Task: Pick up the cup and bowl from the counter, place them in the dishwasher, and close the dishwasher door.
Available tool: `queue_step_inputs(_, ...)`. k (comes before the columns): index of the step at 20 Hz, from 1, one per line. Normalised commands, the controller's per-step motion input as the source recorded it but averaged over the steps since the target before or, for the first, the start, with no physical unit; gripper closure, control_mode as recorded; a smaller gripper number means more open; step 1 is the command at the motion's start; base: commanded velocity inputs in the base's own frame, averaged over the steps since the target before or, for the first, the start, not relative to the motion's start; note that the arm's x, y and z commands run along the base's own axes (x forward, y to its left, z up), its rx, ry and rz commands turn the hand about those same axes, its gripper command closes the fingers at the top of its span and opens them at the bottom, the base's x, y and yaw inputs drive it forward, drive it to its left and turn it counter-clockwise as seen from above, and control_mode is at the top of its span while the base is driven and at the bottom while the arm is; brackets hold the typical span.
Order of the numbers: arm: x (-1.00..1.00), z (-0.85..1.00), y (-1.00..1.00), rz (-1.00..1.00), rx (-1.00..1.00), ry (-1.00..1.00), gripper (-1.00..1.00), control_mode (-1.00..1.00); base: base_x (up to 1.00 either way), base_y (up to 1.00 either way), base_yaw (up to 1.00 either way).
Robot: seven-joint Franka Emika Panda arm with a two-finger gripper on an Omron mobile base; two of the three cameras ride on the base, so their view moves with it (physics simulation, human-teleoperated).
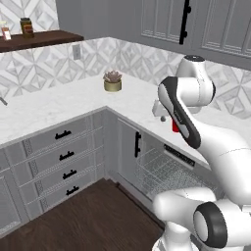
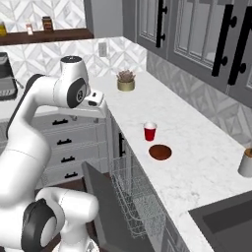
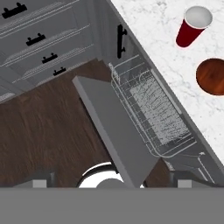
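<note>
The red cup (image 2: 149, 132) (image 3: 193, 27) stands upright on the white marble counter (image 2: 197, 147), and a sliver of the cup (image 1: 175, 126) shows behind my arm. The dark reddish-brown bowl (image 2: 160, 152) (image 3: 213, 77) sits just beside it, nearer the sink. Below them the dishwasher door (image 2: 97, 197) (image 3: 114, 129) hangs open with the wire rack (image 1: 166, 169) (image 2: 134, 194) (image 3: 154, 113) pulled out. My gripper (image 3: 113, 180) (image 1: 162, 116) hovers high over the open door, away from the cup. It is open, with its tips wide apart and nothing between them.
A gold plant pot (image 1: 112, 82) (image 2: 126, 81) stands at the counter's corner. Grey drawers (image 1: 63, 152) with black handles run along the left. A grey soap dispenser (image 2: 244, 163) stands by the dark sink (image 2: 224, 221). Upper cabinets (image 2: 197, 34) hang over the counter.
</note>
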Motion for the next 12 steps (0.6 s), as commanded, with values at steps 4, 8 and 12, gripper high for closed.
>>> queue_step_inputs(4,0.0,0.0,0.0,0.0,0.0,0.0,-1.0,1.0,-0.11,-0.58,0.12)
queue_step_inputs(8,0.0,0.0,0.0,0.0,0.0,0.0,-1.0,1.0,-0.22,-0.61,0.1)
queue_step_inputs(12,0.0,0.0,0.0,0.0,0.0,0.0,-1.0,1.0,-0.01,-0.59,0.09)
